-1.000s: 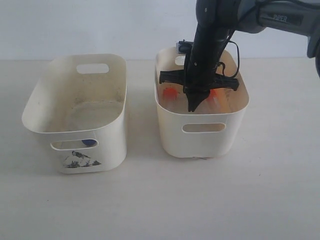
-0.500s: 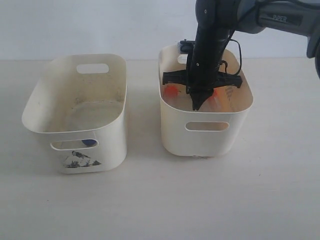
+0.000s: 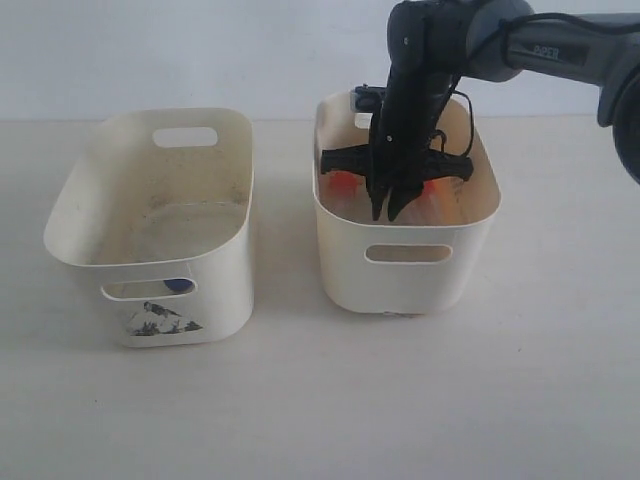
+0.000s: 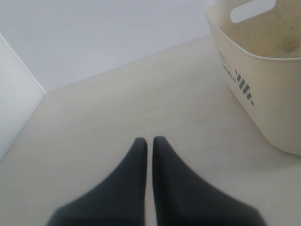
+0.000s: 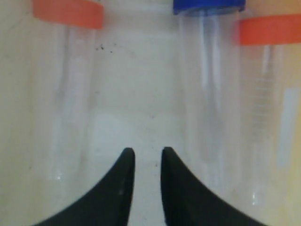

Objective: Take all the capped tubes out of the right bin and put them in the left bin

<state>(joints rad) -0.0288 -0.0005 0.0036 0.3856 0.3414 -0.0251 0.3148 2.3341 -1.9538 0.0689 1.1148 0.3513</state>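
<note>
The right bin holds three capped tubes lying on its bottom. In the right wrist view one orange-capped tube lies apart, and a blue-capped tube lies beside a second orange-capped tube. Two orange caps show in the exterior view. My right gripper points down inside this bin, slightly open over bare floor between the tubes, holding nothing. The left bin shows a blue cap through its front slot. My left gripper is shut and empty, out of the exterior view.
A cream tub with a checkered print stands near the left gripper; I cannot tell which bin it is. The two bins stand side by side on a pale table, with a white wall behind.
The right gripper's fingers, pressed together before, have parted a little inside the right bin. The bin slid slightly right, then back left, with the arm.
</note>
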